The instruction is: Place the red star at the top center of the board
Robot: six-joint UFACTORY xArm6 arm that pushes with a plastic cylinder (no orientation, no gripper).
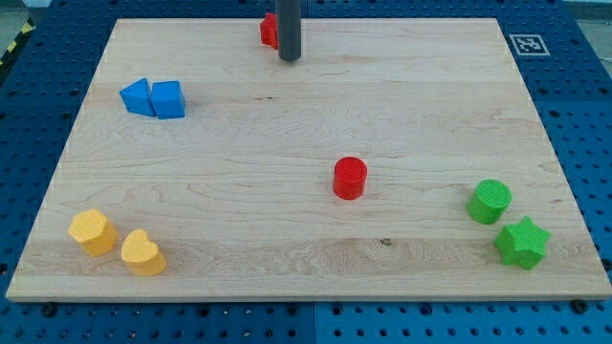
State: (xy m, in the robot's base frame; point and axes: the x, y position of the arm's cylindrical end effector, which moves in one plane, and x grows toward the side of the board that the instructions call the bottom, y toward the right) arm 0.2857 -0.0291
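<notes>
The red star (269,31) sits near the top centre edge of the wooden board (306,220), partly hidden behind the dark rod. My tip (289,57) rests on the board just to the right of and slightly below the red star, touching or nearly touching it. Only the star's left part shows.
A red cylinder (350,178) stands right of the board's middle. Two blue blocks (153,98) lie side by side at the upper left. Two yellow blocks (93,231) (142,253) sit at the bottom left. A green cylinder (490,201) and a green star (522,242) sit at the bottom right.
</notes>
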